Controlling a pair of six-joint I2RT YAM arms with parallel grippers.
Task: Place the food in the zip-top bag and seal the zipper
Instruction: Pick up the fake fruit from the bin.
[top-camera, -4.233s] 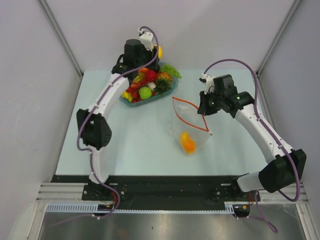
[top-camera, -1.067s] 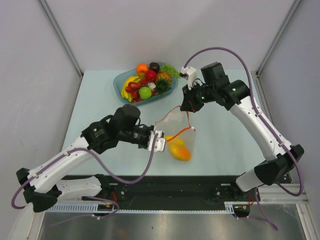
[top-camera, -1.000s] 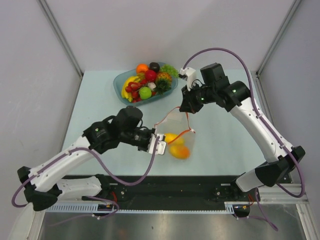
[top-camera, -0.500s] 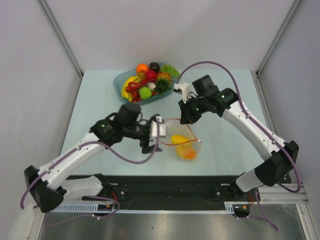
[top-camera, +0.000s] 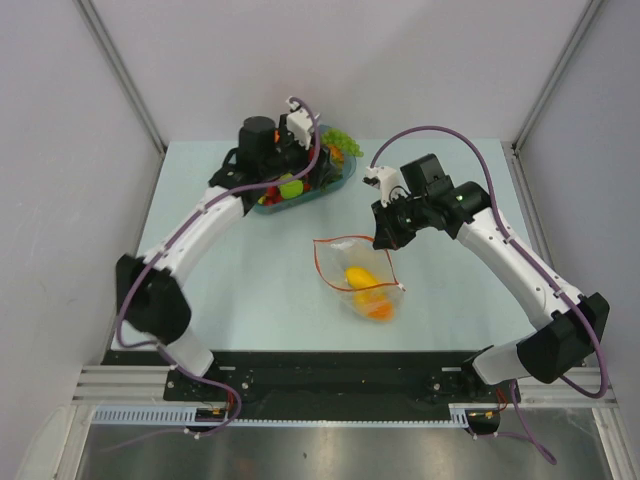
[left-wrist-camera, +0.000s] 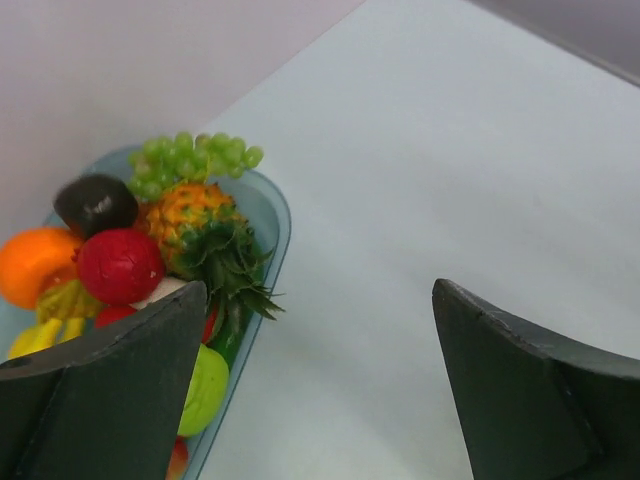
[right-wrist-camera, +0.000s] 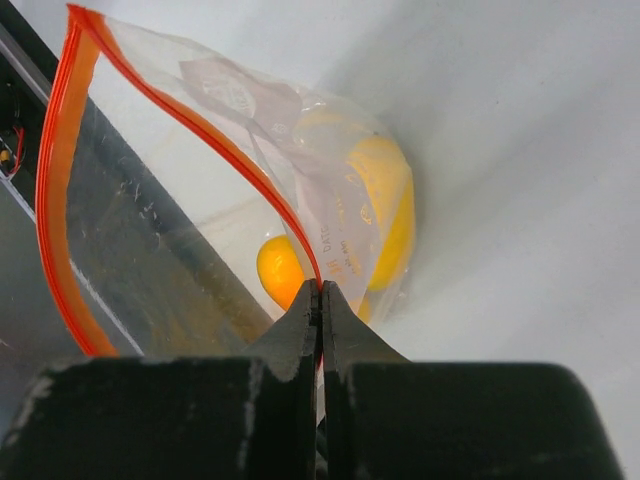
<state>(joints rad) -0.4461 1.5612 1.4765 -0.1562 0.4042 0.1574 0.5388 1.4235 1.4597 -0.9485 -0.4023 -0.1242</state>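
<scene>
Above the far tray (left-wrist-camera: 284, 215) of pineapple (left-wrist-camera: 185, 215) and grapes (left-wrist-camera: 195, 155), left fingers (left-wrist-camera: 100, 390) spread wide. The right fingers (right-wrist-camera: 290, 335) pinch the zipper (right-wrist-camera: 55, 170) of the zip-top bag (right-wrist-camera: 230, 100), which seemingly holds two yellow-orange pieces (right-wrist-camera: 385, 210).

Top view. Tray (top-camera: 343, 179) at the far side of the bench (top-camera: 200, 290), left of centre, holding most of the food (left-wrist-camera: 120, 265); grapes (left-wrist-camera: 195, 160) at its far right end, pineapple (left-wrist-camera: 195, 225) just beside them. Left end effector (left-wrist-camera: 318, 290) above the tray. Zip-top bag (top-camera: 345, 262) lies mid-bench, in front and to the right of the tray, well apart from it, with two pieces (top-camera: 360, 276) inside toward its near end. Zipper (top-camera: 345, 239) runs along the bag's far and left edges; right end effector (right-wrist-camera: 321, 290) pinches it at the far right corner
</scene>
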